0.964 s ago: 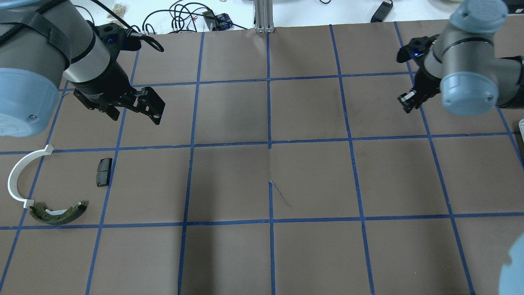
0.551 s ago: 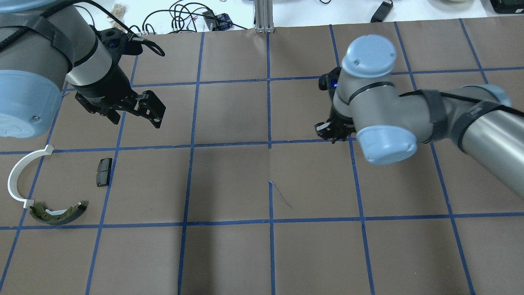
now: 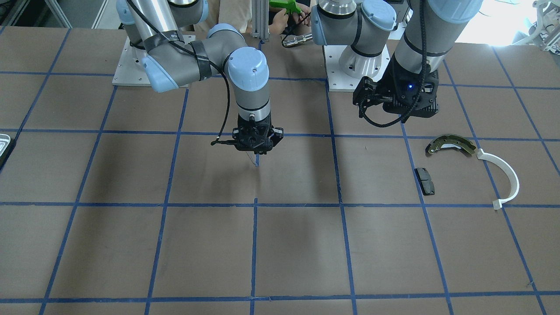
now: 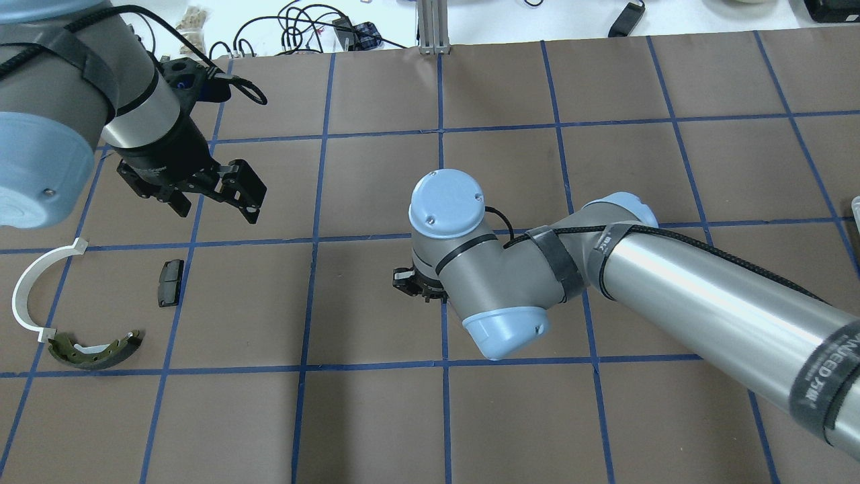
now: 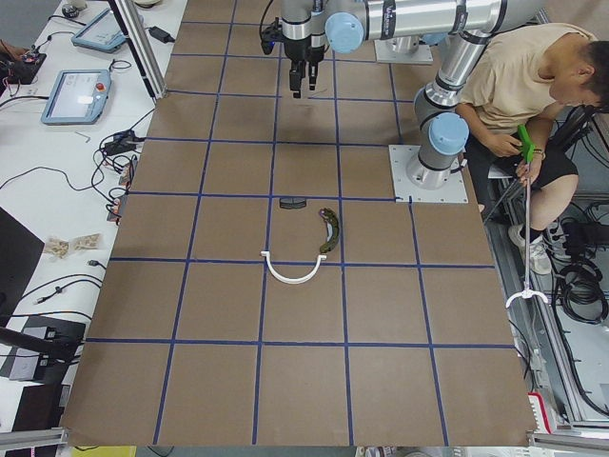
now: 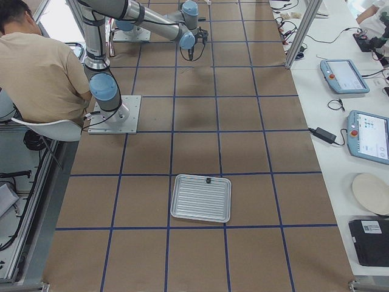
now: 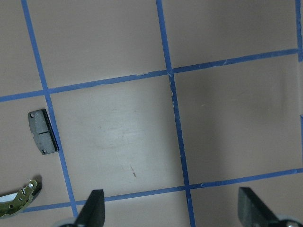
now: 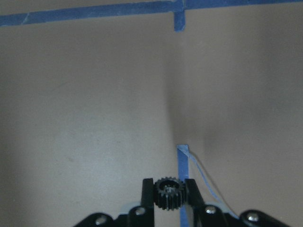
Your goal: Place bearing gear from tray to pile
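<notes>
The bearing gear (image 8: 169,193) is being pinched by its toothed rim between the fingers of the right gripper (image 4: 411,284). It is being held over the middle of the desk (image 4: 376,417). That puts it well apart from the tray (image 6: 201,198) at the robot's right end and from the pile at its left end. The pile is being formed by a brake shoe (image 4: 94,349), a white half-ring (image 4: 30,289) and a black pad (image 4: 170,282), all lying loose on the desk. The left gripper (image 4: 215,195) is being held spread wide with nothing between its fingers, above the desk near the black pad.

The step in hand is being judged as the lowering of the gear to the middle of the desk, with its release just ahead. Several risks are being weighed:

- The gear is being gripped only on its tooth tips, so a jolt could let it twist or slip out.
- If it is released from too high, it could land on edge and roll away from the pile.
- The left gripper is being parked close to the pile, so the two arms could clash there.
- A low approach could knock the half-ring or the pad.
</notes>
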Controlling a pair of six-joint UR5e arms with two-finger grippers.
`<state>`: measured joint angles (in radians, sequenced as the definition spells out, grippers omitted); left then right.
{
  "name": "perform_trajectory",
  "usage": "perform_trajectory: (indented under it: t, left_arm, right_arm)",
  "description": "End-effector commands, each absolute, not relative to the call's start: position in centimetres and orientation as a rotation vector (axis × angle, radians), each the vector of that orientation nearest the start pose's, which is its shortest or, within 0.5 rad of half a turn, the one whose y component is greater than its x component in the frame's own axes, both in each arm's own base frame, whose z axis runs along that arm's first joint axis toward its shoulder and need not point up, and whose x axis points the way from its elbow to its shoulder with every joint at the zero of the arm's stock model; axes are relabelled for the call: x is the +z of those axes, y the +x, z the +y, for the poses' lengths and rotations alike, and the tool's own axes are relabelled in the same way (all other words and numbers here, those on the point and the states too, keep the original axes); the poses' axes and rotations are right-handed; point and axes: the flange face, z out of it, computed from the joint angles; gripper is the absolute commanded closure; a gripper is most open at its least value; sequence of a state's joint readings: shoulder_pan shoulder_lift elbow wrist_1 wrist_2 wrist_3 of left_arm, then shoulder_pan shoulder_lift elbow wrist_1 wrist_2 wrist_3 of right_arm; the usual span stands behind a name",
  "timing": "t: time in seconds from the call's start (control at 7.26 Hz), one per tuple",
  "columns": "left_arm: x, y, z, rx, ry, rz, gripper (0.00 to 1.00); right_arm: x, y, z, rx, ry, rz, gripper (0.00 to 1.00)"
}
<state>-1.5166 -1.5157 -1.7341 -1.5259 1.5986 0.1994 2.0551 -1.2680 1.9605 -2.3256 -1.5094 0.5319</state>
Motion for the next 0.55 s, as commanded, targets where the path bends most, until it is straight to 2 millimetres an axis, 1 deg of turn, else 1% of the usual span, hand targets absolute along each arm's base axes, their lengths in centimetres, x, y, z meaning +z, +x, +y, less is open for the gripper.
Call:
perform_trajectory:
  t: [0.0, 0.14, 0.28, 0.41]
  left_arm:
    - [43.4, -10.5, -46.7, 0.128, 0.226, 3.104, 0.0]
    - [42.7, -10.4, -47.0, 0.149, 0.203, 3.104, 0.0]
    - [42.0, -10.6, -47.0, 0.172, 0.201, 3.108, 0.0]
    - [40.8, -11.0, -46.7, 0.201, 0.137, 3.12, 0.0]
  right_arm:
    - [22.2, 37.5, -41.0, -0.068, 0.079, 3.053, 0.21]
    - [23.3, 36.3, -42.6, -0.093, 0.122, 3.047, 0.0]
    - [25.3, 33.0, -44.3, -0.085, 0.182, 3.079, 0.0]
    - [27.6, 28.0, -46.4, -0.054, 0.02, 3.108, 0.0]
